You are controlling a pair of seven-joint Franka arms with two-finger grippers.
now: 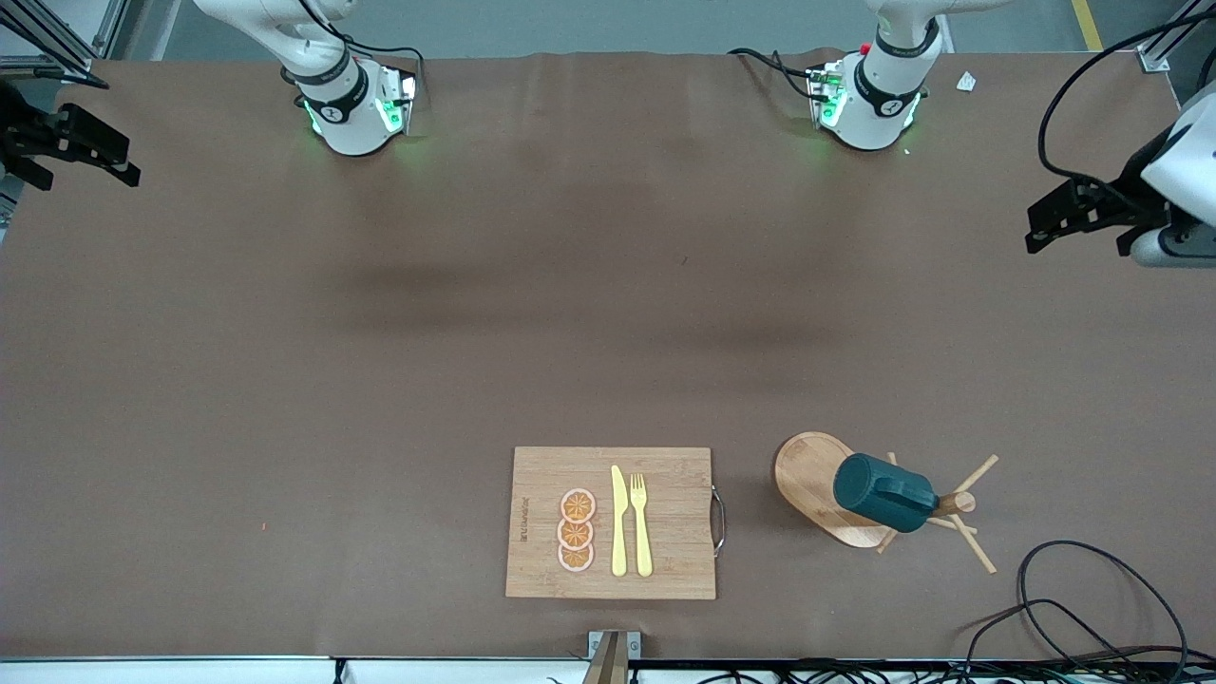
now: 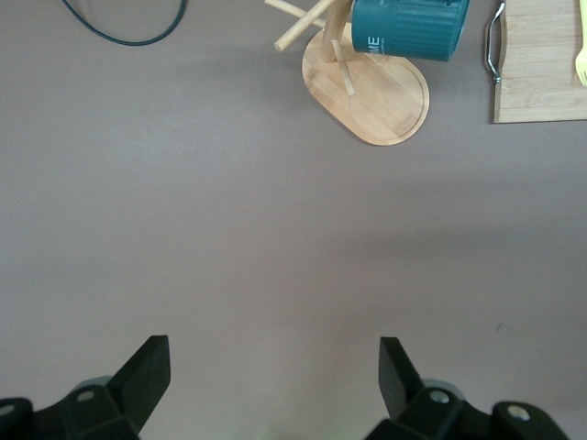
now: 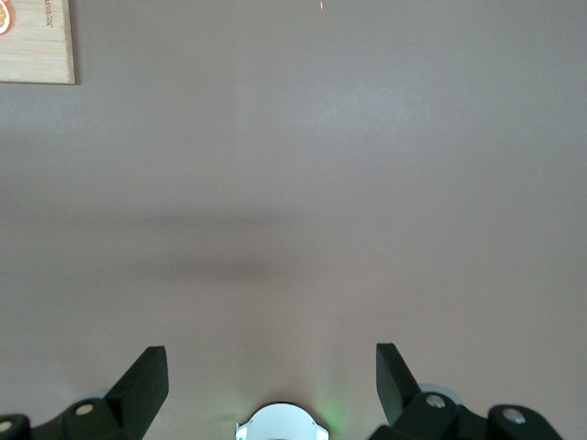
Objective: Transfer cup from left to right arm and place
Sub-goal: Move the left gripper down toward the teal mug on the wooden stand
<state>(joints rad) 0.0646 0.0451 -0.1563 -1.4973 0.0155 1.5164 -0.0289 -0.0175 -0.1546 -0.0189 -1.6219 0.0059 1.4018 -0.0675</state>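
Note:
The dark teal cup (image 1: 882,491) hangs tilted on a peg of a wooden mug stand (image 1: 817,475) near the front camera, toward the left arm's end of the table. It also shows in the left wrist view (image 2: 408,27). My left gripper (image 1: 1078,217) is open and empty, held high at the table's edge at the left arm's end; in the left wrist view (image 2: 273,371) its jaws stand wide apart over bare table. My right gripper (image 1: 81,152) is open and empty, high at the right arm's end, also seen in the right wrist view (image 3: 271,374).
A wooden cutting board (image 1: 541,560) with a metal handle lies beside the stand, bearing three orange slices (image 1: 576,530), a yellow knife (image 1: 618,521) and a yellow fork (image 1: 641,522). Black cables (image 1: 1073,608) lie at the front corner near the stand.

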